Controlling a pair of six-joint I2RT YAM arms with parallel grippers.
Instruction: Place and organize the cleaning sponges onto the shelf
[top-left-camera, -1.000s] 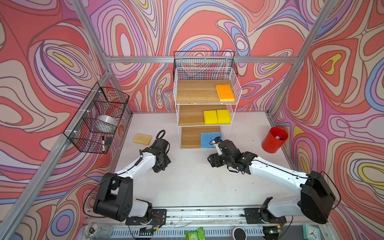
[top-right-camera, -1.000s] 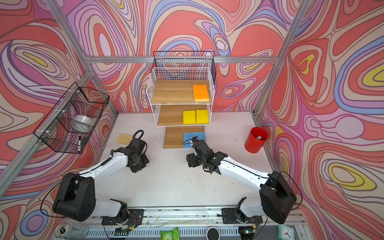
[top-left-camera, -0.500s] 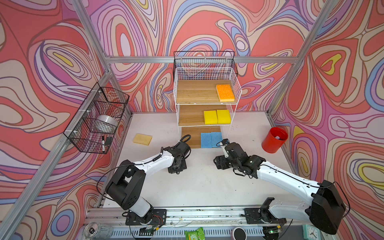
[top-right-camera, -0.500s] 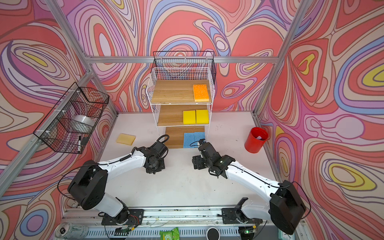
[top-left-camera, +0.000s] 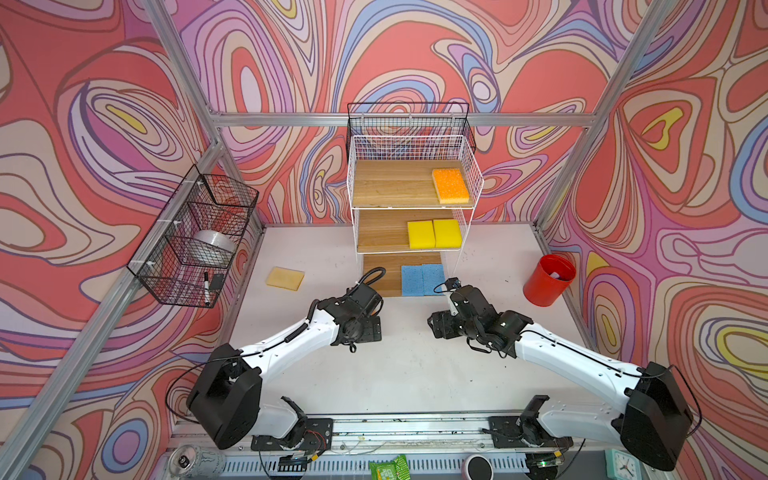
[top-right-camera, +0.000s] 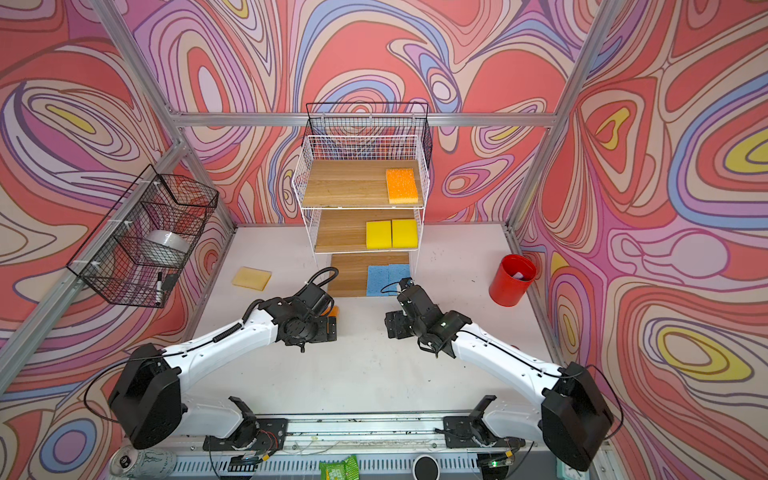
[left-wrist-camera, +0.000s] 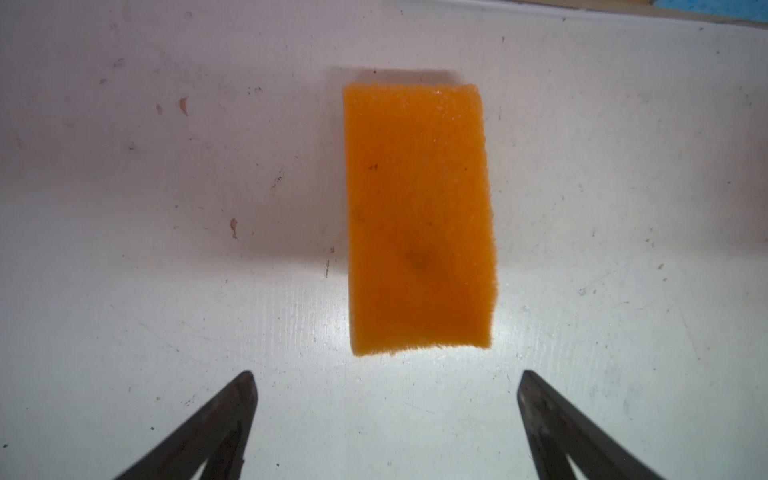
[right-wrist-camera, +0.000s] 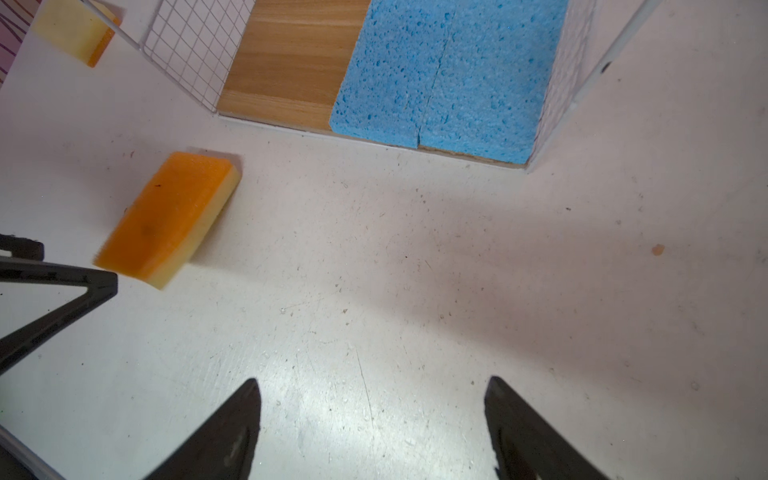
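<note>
On the scuffed white surface, a flat orange rectangular sponge sits unheld before the left tool, jaws wide apart. The right tool is spread too, empty.

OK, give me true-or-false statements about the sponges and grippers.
1. Two yellow sponges lie side by side on the middle tier of the shelf. True.
2. The left gripper is shut on an orange sponge. False: it is open, and the sponge is free of it.
3. The blue sponges sit on the top tier. False: bottom tier.
4. The right gripper is open and empty. True.
5. A tan sponge lies on the table left of the shelf. True.
</note>
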